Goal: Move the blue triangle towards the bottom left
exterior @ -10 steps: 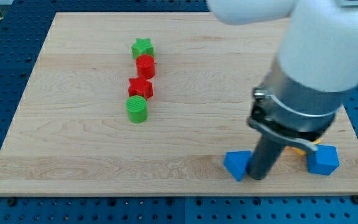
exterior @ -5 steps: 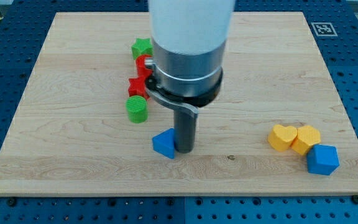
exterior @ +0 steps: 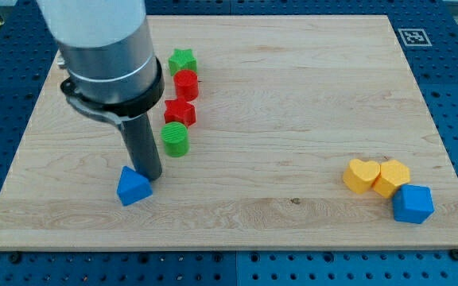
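In the camera view, the blue triangle [exterior: 133, 187] is seen on the table [exterior: 293, 103] toward the view's bottom left. My tip [exterior: 150, 176] is pressed against its upper right; no grasping tool is fitted.

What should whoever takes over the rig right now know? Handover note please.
My tip: on the wooden board, touching the upper right side of the blue triangle block.
Blue triangle block: in the board's left half, near the view's bottom edge.
Done: the block already sits towards the bottom left.
Left: maybe a short further push down-left; open board remains towards that corner.
Nearest neighbour: green cylinder block, up and right of my tip, apart.
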Available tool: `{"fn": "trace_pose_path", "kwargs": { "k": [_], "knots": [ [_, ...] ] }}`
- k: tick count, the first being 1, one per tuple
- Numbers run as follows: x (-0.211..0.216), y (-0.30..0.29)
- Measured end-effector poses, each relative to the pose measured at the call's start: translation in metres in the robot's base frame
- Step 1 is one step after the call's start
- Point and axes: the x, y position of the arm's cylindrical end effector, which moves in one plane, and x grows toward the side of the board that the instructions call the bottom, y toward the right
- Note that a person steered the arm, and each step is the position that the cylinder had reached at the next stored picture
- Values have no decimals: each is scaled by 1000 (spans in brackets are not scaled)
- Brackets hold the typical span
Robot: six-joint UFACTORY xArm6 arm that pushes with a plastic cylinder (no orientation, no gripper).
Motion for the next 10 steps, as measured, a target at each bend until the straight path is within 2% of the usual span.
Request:
{"fn": "trace_pose_path", "kwargs": {
  "k": [2, 5, 7, 10],
  "knots": [
    [39, -4],
    [42, -22],
    [62, -28],
    [70, -29]
  ]
}}
